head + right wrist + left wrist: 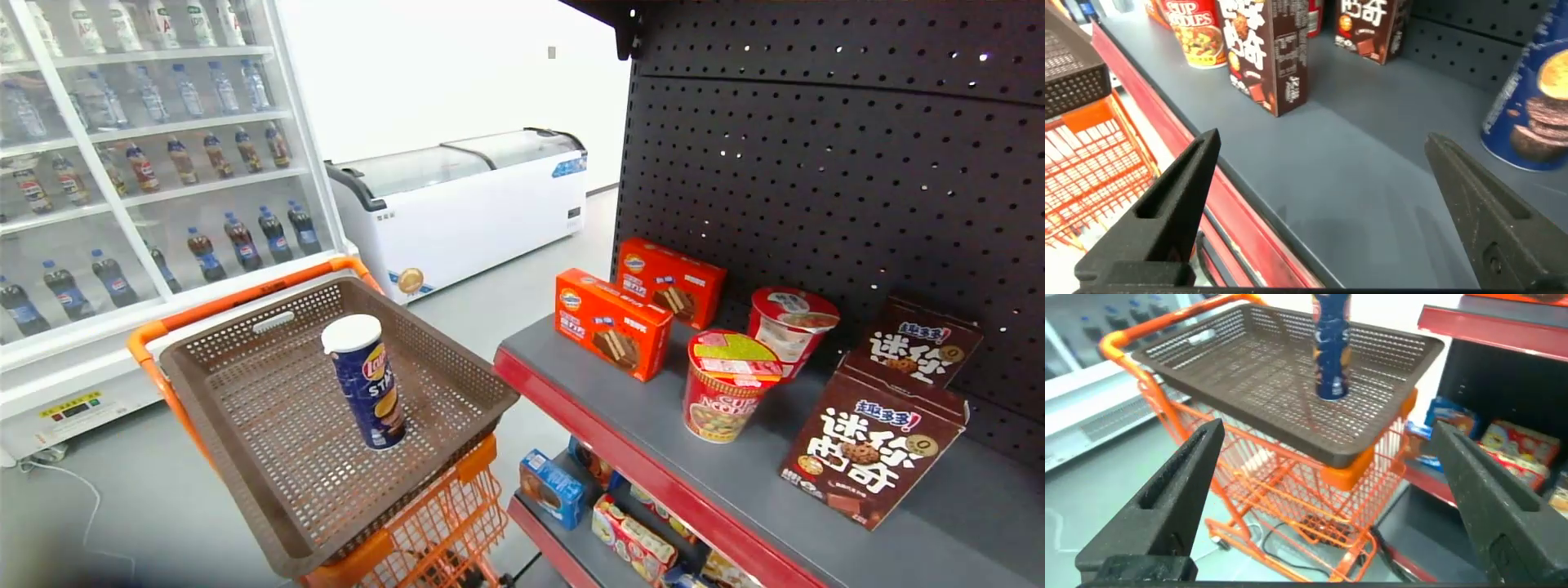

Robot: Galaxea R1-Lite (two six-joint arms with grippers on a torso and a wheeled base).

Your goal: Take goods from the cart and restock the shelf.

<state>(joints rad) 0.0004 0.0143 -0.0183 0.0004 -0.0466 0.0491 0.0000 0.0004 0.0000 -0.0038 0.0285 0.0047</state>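
In the head view, a tall chips can (365, 382) stood upright in the brown perforated basket (277, 474) that sat on top of the orange cart (441, 531). The can was dark blue with a white lid and a red-and-yellow emblem on its side. The cart stood just beside the grey shelf (588, 367), which had a red front edge. On that shelf were two orange biscuit boxes (612, 324) (671, 282), two red noodle cups (729, 384) (790, 320) and two brown cookie boxes (873, 449) (922, 343). More packets (635, 539) lay on the lower shelf.

In the left wrist view, the left jaws were spread wide and held nothing. They were held up near the cart. The can stood upright in the basket, well apart from them, and only its lower blue part was visible.

In the right wrist view, the right jaws were likewise released and empty, poised over a bare stretch of the grey shelf. The brown boxes and a noodle cup stood farther along the shelf. A blue tube (1535, 106) bearing a biscuit picture stood near one jaw.
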